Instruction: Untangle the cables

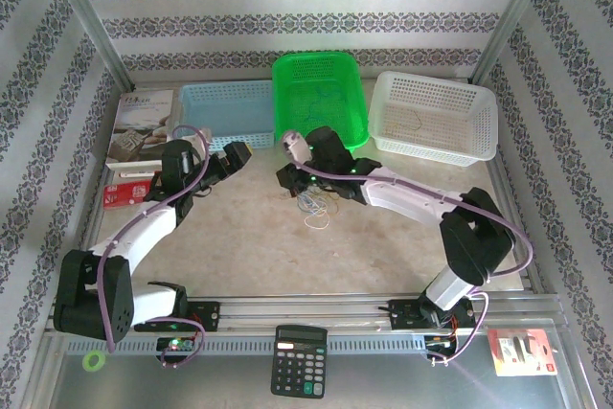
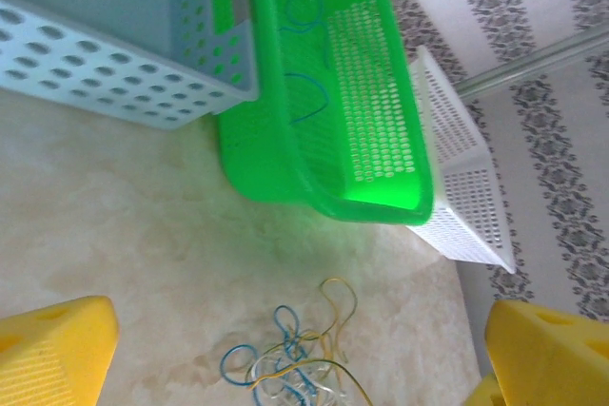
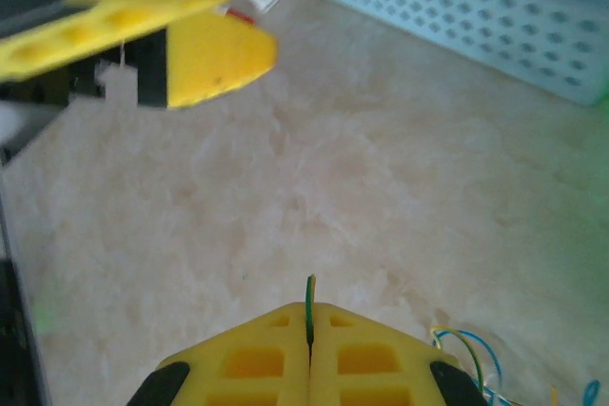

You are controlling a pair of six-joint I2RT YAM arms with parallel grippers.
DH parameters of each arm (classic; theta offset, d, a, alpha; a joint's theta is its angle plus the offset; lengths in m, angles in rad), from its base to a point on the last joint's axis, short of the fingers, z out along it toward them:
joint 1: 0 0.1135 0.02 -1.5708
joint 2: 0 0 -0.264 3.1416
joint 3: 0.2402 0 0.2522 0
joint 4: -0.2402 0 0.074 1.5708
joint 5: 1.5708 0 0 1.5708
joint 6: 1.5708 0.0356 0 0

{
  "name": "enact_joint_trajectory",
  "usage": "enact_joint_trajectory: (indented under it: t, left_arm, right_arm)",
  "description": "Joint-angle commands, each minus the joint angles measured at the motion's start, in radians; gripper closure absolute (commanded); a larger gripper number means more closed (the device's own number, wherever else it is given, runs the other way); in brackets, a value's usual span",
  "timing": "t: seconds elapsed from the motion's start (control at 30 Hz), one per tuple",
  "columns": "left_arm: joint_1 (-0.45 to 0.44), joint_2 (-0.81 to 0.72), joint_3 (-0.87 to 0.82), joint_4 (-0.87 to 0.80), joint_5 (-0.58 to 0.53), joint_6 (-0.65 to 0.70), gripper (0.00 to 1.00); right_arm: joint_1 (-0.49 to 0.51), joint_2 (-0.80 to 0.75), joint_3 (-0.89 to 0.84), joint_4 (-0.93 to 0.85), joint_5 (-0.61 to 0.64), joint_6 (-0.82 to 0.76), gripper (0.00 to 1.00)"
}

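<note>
Right arm (image 1: 412,200) stretched left over counter (image 1: 249,246); right fingers (image 3: 257,354) pinched together on a cable strand (image 3: 310,294) beside tangled cables (image 1: 314,206). Left fingers (image 2: 52,349) wide apart, well above counter.

Bright, diffuse light is noted; shadows are faint. Wrist views are softly blurred, most in the nearest foreground.

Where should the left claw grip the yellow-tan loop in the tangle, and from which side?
Grip the yellow-tan loop at its free arc, which sticks out of the tangle toward the green basket. Probably bring the left claw straight down: that arc looks flat on the table, clear of the blue loops.
</note>
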State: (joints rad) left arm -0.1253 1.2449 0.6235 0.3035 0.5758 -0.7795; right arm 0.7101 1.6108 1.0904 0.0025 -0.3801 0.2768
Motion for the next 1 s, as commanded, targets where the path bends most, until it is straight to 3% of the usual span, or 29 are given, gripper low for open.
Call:
enact_joint_trajectory:
  t: [0.0, 0.27, 0.43, 0.73, 0.97]
  left_arm:
    - [-0.053, 0.032, -0.014, 0.154, 0.056, 0.003, 0.02]
    - [-0.237, 0.115, -0.071, 0.369, 0.037, 0.135, 0.04]
    - [-0.327, 0.184, -0.045, 0.322, -0.043, 0.242, 0.06]
    - [-0.361, 0.290, 0.025, 0.332, -0.082, 0.268, 0.07]
    - [-0.367, 0.355, 0.053, 0.369, -0.055, 0.241, 0.25]
  right_arm:
    - [-0.054, -0.044, -0.056, 0.126, -0.035, 0.160, 1.00]
    - [-0.149, -0.085, -0.123, 0.290, -0.111, 0.360, 1.00]
    - [-0.155, -0.106, -0.112, 0.323, -0.152, 0.413, 1.00]
    - [-0.153, -0.151, -0.095, 0.359, -0.202, 0.486, 1.00]
    - [-0.152, -0.199, -0.067, 0.369, -0.229, 0.529, 1.00]
